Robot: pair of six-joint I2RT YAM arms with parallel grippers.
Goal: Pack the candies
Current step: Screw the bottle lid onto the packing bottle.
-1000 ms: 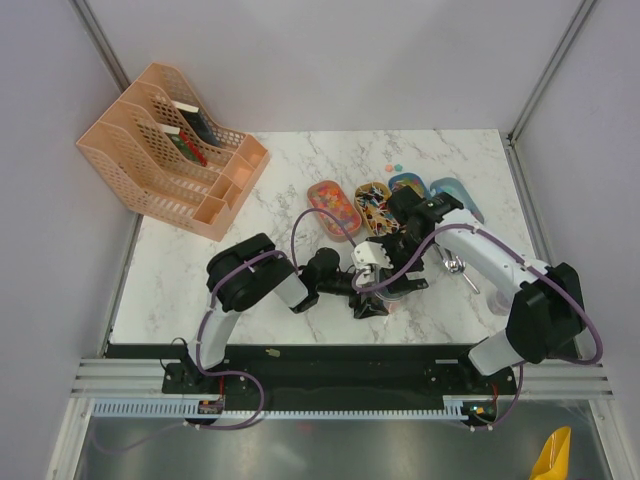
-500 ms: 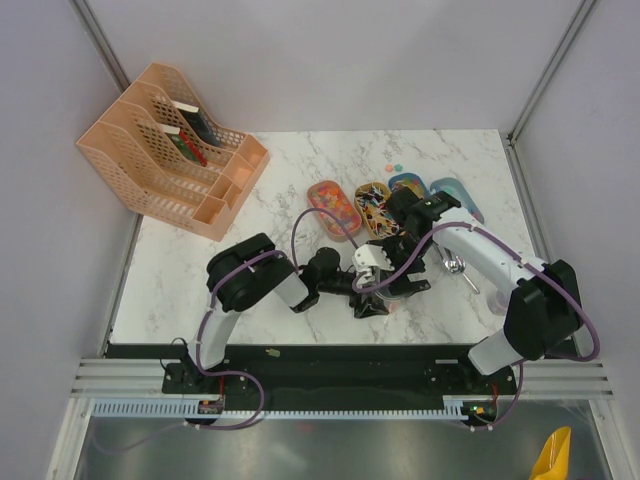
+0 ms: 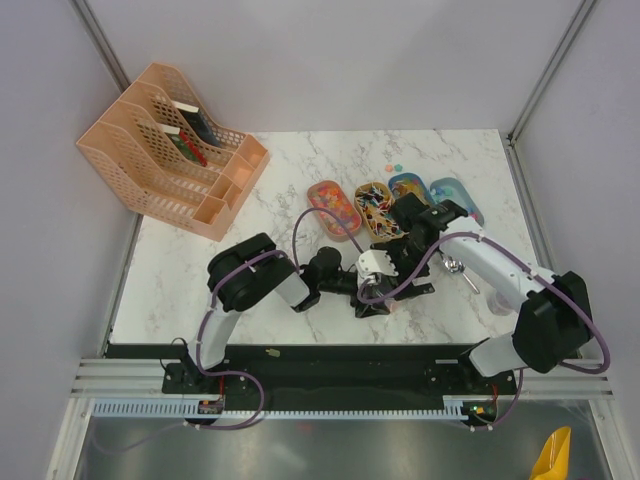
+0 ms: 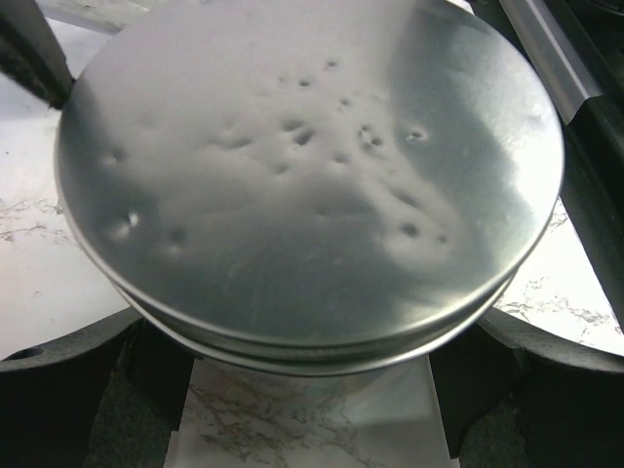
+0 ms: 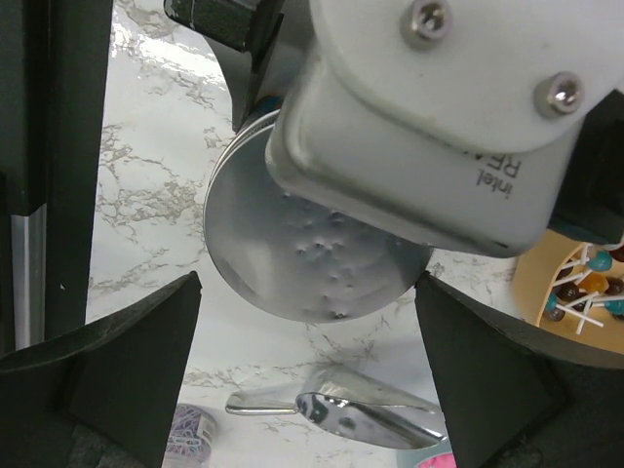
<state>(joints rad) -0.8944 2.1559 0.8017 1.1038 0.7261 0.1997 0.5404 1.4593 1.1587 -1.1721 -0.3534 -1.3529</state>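
Filling slanted oval trays (image 3: 320,186), candies (image 3: 338,205) lie beyond jar (image 4: 312,195).

File organiser (image 3: 170,150) sat at the far-left corner, overhanging the left edge. Four trays (image 3: 452,190) ran side by side behind centre, right of the middle, with candies (image 3: 337,205) in at least the left two. Jar (image 4: 302,195) stood before the trays, mid-width toward the near edge, between the fingers of the left gripper (image 4: 304,409). Scoop (image 5: 370,414) lay on the tabletop right of the jar, before the rightmost trays.
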